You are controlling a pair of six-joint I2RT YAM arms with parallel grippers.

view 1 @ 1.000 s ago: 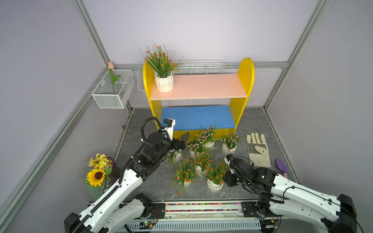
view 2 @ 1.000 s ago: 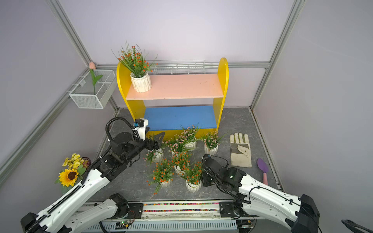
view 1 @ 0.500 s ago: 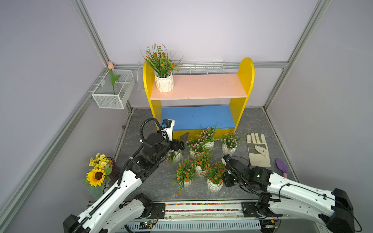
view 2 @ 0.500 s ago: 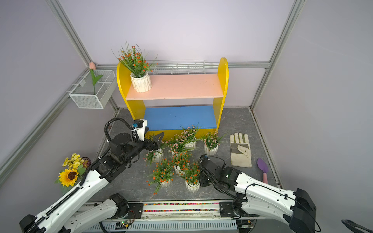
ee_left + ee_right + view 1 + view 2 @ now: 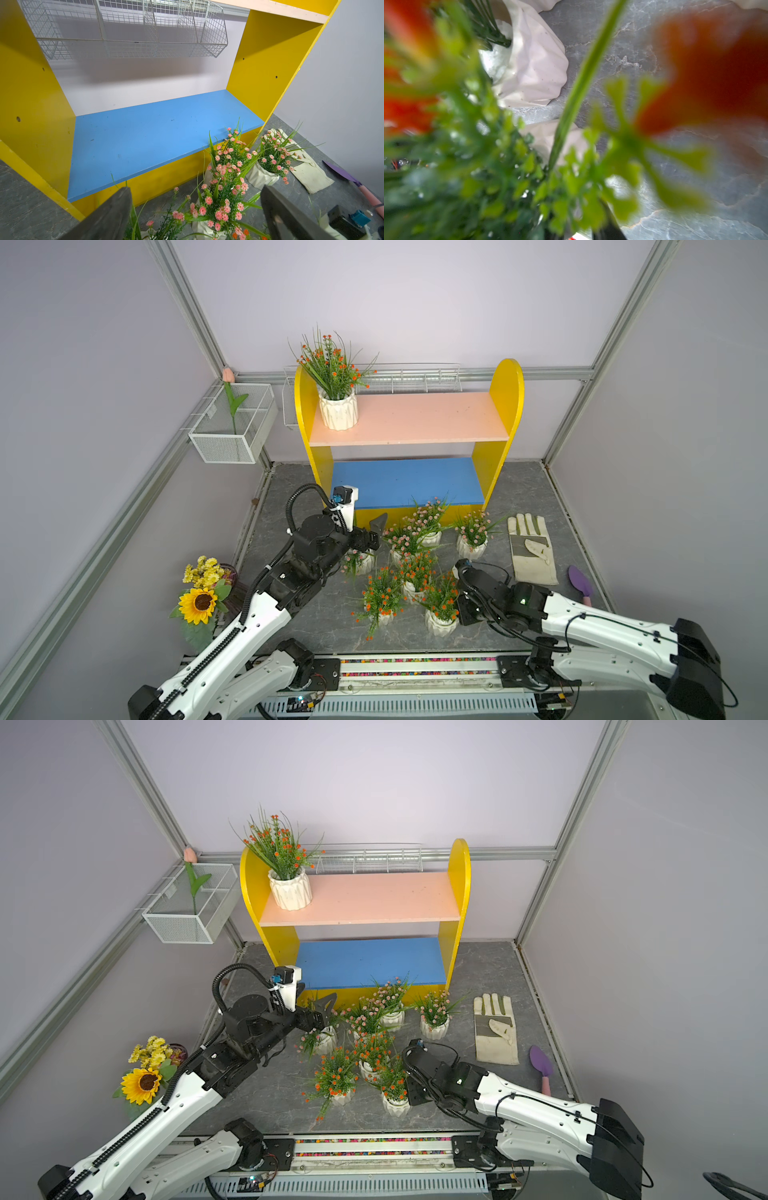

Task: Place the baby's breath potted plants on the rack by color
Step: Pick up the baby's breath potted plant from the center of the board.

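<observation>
One orange baby's breath potted plant (image 5: 337,406) stands at the left end of the rack's salmon upper board (image 5: 415,418); the blue lower board (image 5: 158,133) is bare. Several pink plants (image 5: 430,526) and three orange ones (image 5: 380,605) are clustered on the floor in front of the rack. My left gripper (image 5: 372,537) (image 5: 195,209) hangs open over the leftmost pink plant (image 5: 357,562), with pink blossoms showing between its fingers. My right gripper (image 5: 453,605) is pushed into the foliage of the front right orange plant (image 5: 440,624). Leaves hide its jaws.
A work glove (image 5: 532,549) and a purple trowel (image 5: 579,585) lie on the floor at the right. A sunflower bouquet (image 5: 201,593) stands at the left. A wire basket with a tulip (image 5: 232,427) hangs on the left wall, another basket (image 5: 411,377) behind the rack.
My right gripper has slid left into the front right orange plant's sprigs. The left arm has hardly moved.
</observation>
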